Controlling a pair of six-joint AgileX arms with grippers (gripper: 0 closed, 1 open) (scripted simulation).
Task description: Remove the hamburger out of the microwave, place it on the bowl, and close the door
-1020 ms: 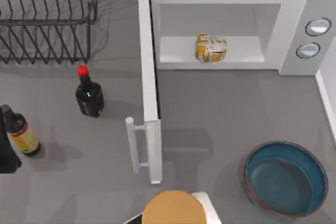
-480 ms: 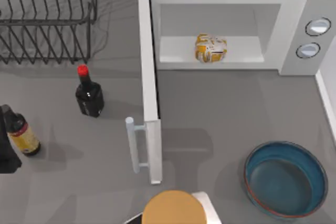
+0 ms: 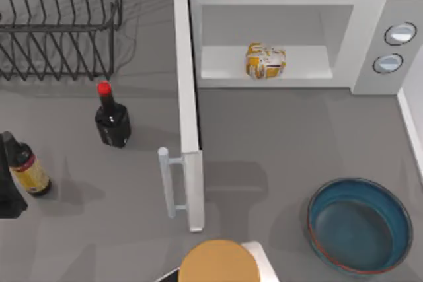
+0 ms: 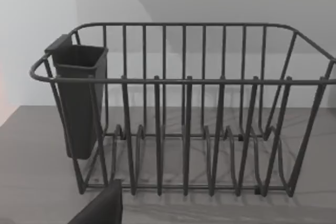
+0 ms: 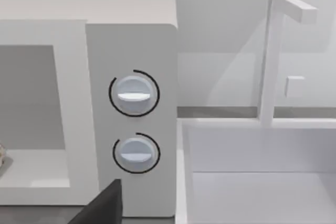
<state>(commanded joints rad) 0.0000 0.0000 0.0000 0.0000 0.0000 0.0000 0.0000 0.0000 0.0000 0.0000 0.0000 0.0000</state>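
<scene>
Our hamburger sits inside the microwave, door swung wide, bowl at the table's right; can't tell our grippers' state.

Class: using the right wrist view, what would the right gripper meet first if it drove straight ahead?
Probably the microwave, at its side panel with the two knobs, which sits dead ahead; depth is unclear.

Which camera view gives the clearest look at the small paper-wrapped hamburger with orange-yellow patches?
The top view: the paper-wrapped hamburger sits whole and unobstructed on the floor of the open white microwave. The right wrist view catches just a sliver of it at the picture's edge. The left wrist view faces the dark wire dish rack.
</scene>
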